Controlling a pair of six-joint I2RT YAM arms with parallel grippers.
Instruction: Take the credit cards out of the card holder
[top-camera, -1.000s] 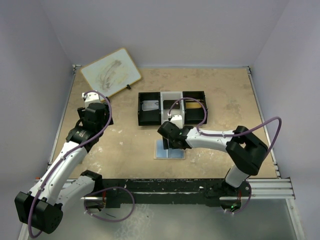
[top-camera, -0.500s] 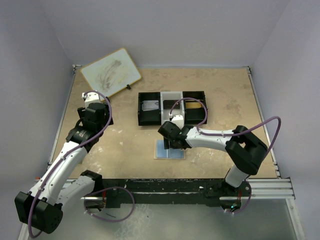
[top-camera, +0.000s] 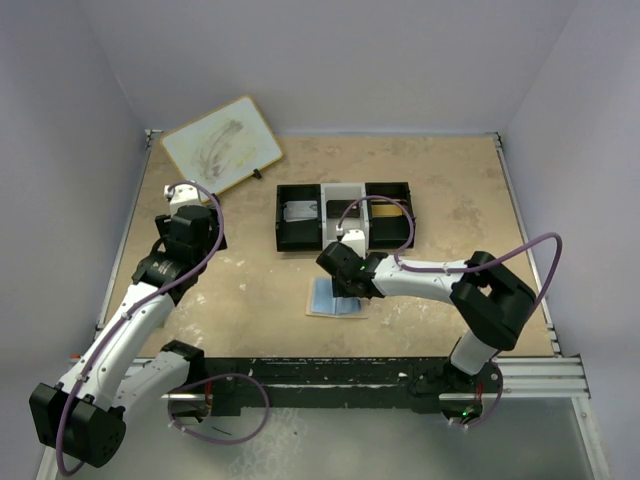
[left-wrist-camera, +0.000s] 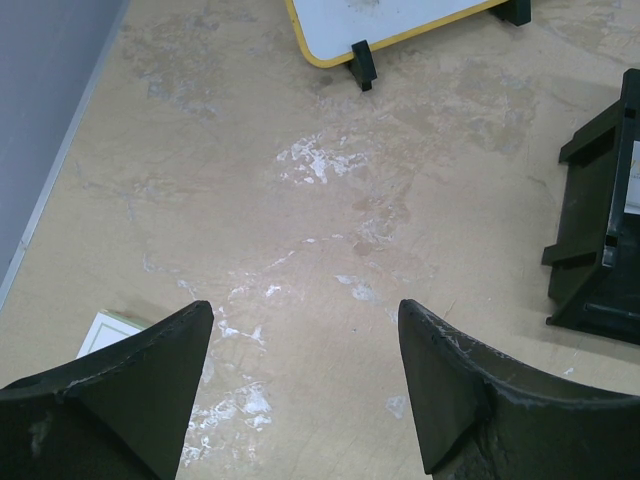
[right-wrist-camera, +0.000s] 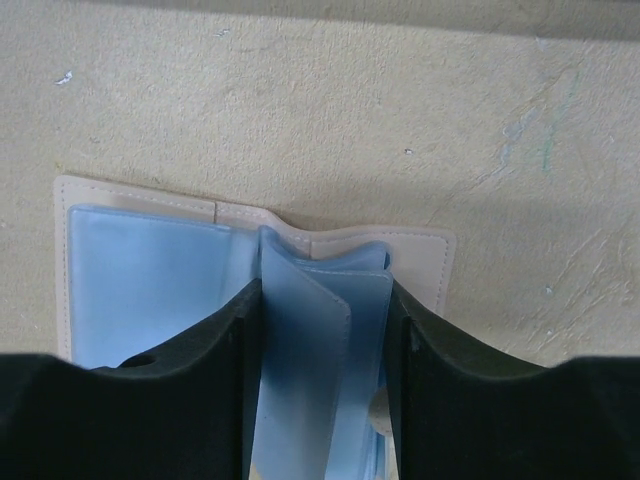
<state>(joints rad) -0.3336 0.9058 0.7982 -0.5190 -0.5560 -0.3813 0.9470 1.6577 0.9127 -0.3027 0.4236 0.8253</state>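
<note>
The card holder (top-camera: 333, 302) lies open on the table in front of the tray, pale-blue sleeves inside a tan edge (right-wrist-camera: 430, 262). My right gripper (top-camera: 347, 284) points down onto it. In the right wrist view the right gripper (right-wrist-camera: 322, 296) is shut on the upright bunch of blue sleeves (right-wrist-camera: 310, 350), which bulges between both fingers. No card shows among the sleeves. A silvery grey credit card (top-camera: 299, 211) lies in the tray's left compartment. My left gripper (top-camera: 203, 240) hovers open over bare table at the left (left-wrist-camera: 305, 310), holding nothing.
The black-and-white three-compartment tray (top-camera: 283, 228) stands just behind the holder; its corner shows in the left wrist view (left-wrist-camera: 600, 250). A wood-framed whiteboard (top-camera: 222, 145) leans at the back left (left-wrist-camera: 400, 20). A white box corner (left-wrist-camera: 108, 332) lies beside the left finger.
The right gripper's jaws have narrowed onto the blue sleeves, and the holder has skewed slightly under it. The left arm has not moved.
</note>
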